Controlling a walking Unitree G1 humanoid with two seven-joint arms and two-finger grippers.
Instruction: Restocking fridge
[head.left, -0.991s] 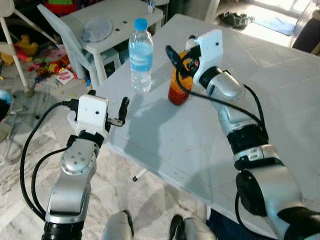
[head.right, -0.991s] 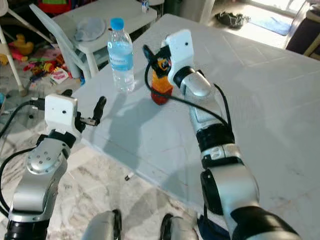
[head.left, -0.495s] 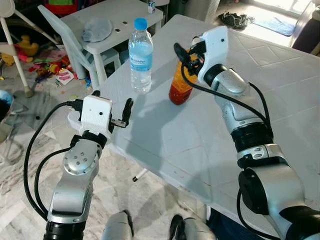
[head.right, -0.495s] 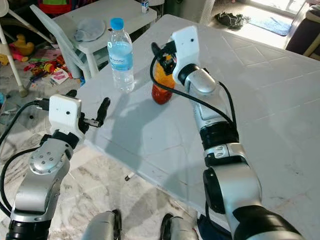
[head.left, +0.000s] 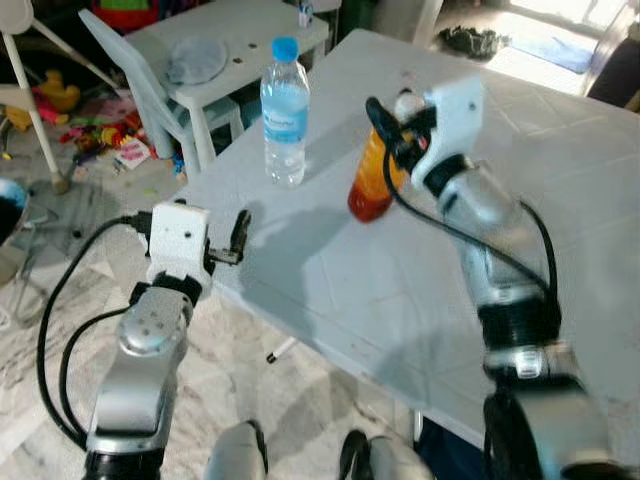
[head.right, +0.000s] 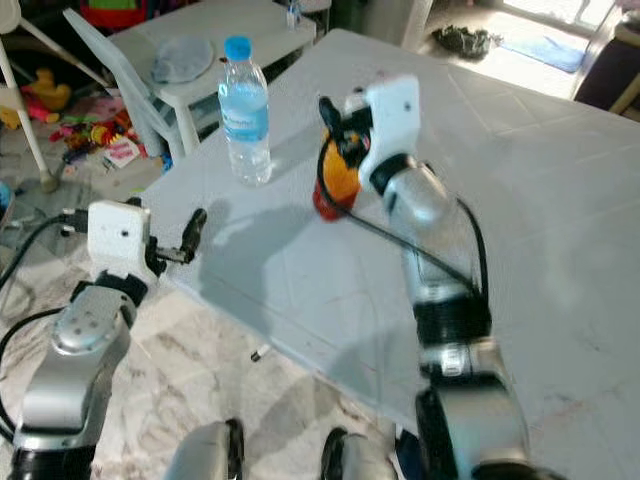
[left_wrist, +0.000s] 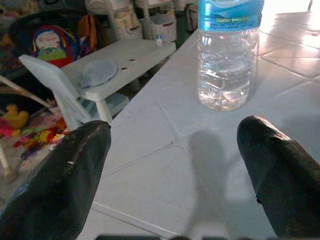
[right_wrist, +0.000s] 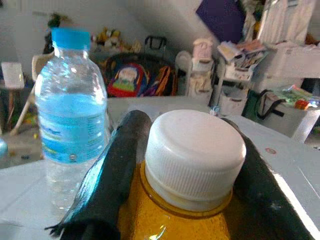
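— So, where has the juice bottle (head.left: 372, 180) got to?

— Near the middle of the white counter (head.left: 560, 150), and it's tilted, its white cap (right_wrist: 194, 152) leaning toward two o'clock. The right gripper (head.left: 392, 135) has it by the neck: in the right wrist view the two black fingers (right_wrist: 107, 185) sit one on each side just under the cap, pressed against the orange plastic. I can't tell whether its base touches the counter; the arm is blurred.

— And the water bottle (head.left: 284, 111)?

— Upright, blue cap on, at about ten o'clock from the juice bottle and near the counter's edge. The two bottles are close but apart.

— What about the other arm?

— The left gripper (head.left: 237, 240) is at roughly seven o'clock from the water bottle, level with the counter's near edge. Its fingers (left_wrist: 65, 185) are spread wide with nothing between them; looking along them you see bare counter and the water bottle straight ahead, some way off.

— Anything else around?

— Past the counter at eleven o'clock there's a small white plastic table (head.left: 235, 30) with a pale blue lid or dish (head.left: 194, 58) on it, and a white plastic chair (head.left: 135, 75) beside that. Toys are scattered on the floor (head.left: 90, 130) at nine to ten o'clock, on marble-patterned tile.
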